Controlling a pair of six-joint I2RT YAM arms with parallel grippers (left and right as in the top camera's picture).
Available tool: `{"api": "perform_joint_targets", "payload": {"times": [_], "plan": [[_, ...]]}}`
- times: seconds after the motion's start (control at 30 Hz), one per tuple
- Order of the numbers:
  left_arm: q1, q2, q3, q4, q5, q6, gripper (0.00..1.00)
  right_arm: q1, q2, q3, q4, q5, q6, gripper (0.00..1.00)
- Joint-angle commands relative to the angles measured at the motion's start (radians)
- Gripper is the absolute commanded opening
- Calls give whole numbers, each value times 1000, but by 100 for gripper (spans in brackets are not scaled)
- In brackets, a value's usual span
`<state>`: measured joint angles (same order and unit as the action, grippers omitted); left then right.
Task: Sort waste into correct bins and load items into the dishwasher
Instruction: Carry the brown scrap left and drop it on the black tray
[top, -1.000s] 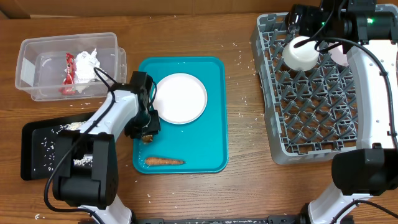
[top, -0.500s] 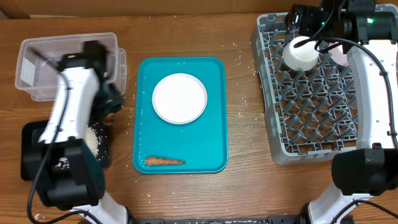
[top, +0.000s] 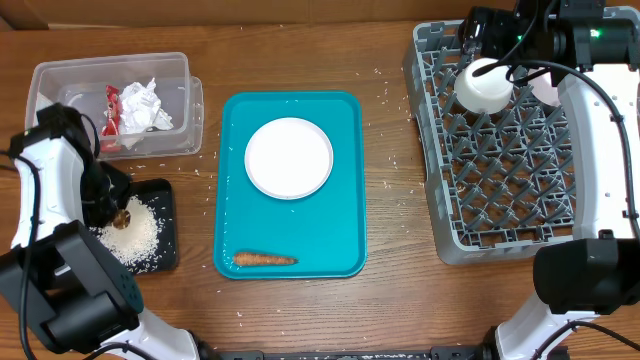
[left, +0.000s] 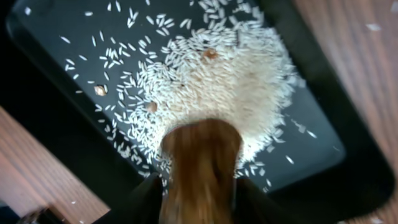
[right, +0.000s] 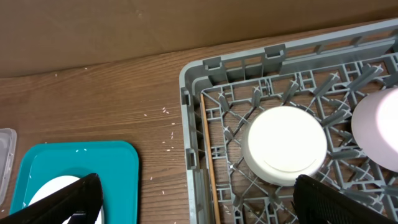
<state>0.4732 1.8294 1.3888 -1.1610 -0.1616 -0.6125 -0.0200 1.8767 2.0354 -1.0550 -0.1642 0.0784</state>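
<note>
One brown scrap (left: 200, 155) gripped in left hand (left: 199, 196) above rice tray (top: 164, 192) (black)

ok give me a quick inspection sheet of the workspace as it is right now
surface: wooden table, loose rice grains scattered on it.
job's things: teal tray holds white plate and carrot; grey rack holds white bowl; clear bin holds crumpled paper; black tray holds rice pile.
clutter: nothing seen beyond the grains.
grippers: left gripper shut on brown scrap over the rice pile; right gripper open above the rack.
cables: black cables run along both arms.
surroundings: brown board behind the table.
</note>
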Motion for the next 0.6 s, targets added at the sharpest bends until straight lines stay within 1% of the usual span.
{"api": "perform_joint_targets", "payload": {"times": [0.0, 0.07, 0.2, 0.27, 0.37, 0.47, 0.57], "plan": [[16, 1, -61, 29, 5, -24, 42, -4, -1, -2, 6, 7, 5, 100], [16, 1, -75, 34, 4, -24, 44, -4, -1, -2, 6, 7, 5, 100], [16, 1, -77, 35, 18, -22, 45, -4, -1, -2, 6, 7, 5, 100], [16, 1, -74, 29, 53, -10, 45, -4, -1, -2, 6, 7, 5, 100], [13, -9, -63, 5, 150, 24, 44, -4, -1, -2, 6, 7, 5, 100], [-8, -54, -62, -5, 205, 45, 42, -4, -1, -2, 6, 7, 5, 100], [-60, -137, -62, -25, 217, 47, 42, -4, -1, -2, 6, 7, 5, 100]]}}
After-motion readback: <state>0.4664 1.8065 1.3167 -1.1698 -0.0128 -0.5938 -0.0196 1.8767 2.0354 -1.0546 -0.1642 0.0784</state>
